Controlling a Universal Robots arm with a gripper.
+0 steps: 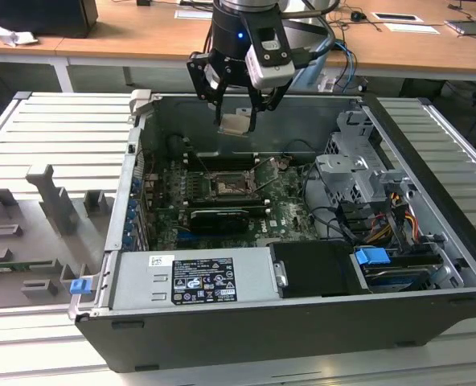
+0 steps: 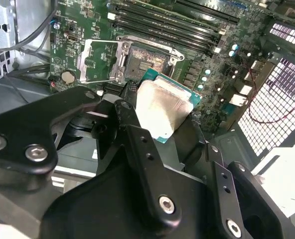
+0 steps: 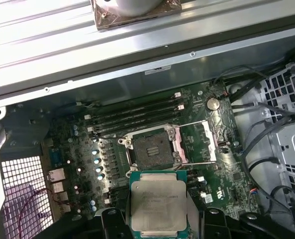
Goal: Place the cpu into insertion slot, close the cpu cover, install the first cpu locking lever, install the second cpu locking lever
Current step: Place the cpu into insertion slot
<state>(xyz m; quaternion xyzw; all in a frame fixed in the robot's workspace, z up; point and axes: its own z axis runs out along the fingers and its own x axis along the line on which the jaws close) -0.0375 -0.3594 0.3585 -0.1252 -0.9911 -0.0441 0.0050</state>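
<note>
Holding the cpu (image 1: 235, 123) in the air over the open computer case (image 1: 431, 241), the jaws are clamped on two opposite edges of the chip, with its pale metal top in plain sight in both wrist views. The chip hangs clear of the motherboard (image 1: 286, 209), above the insertion slot (image 3: 151, 151) and well apart from it.

Handling, as a judgement: the cpu is light, stiff and flat, with smooth edges that could slip in a loose grip. Its underside contacts and the socket's fine pins are likely fragile, so any tilt or scrape is a risk. The present hold on the green edge strip, away from the contact face, appears correct.

Containers: the case lies on its side on the ribbed grey counter (image 1: 45, 137) with the panel off. Inside it are the motherboard, the memory slots (image 3: 137, 117), a grey drive cage (image 1: 354, 181), cabling and the power supply (image 1: 198, 277). The insertion slot is empty, its dark centre exposed. The cpu cover (image 2: 85, 59) is swung open to one side of the slot.
</note>
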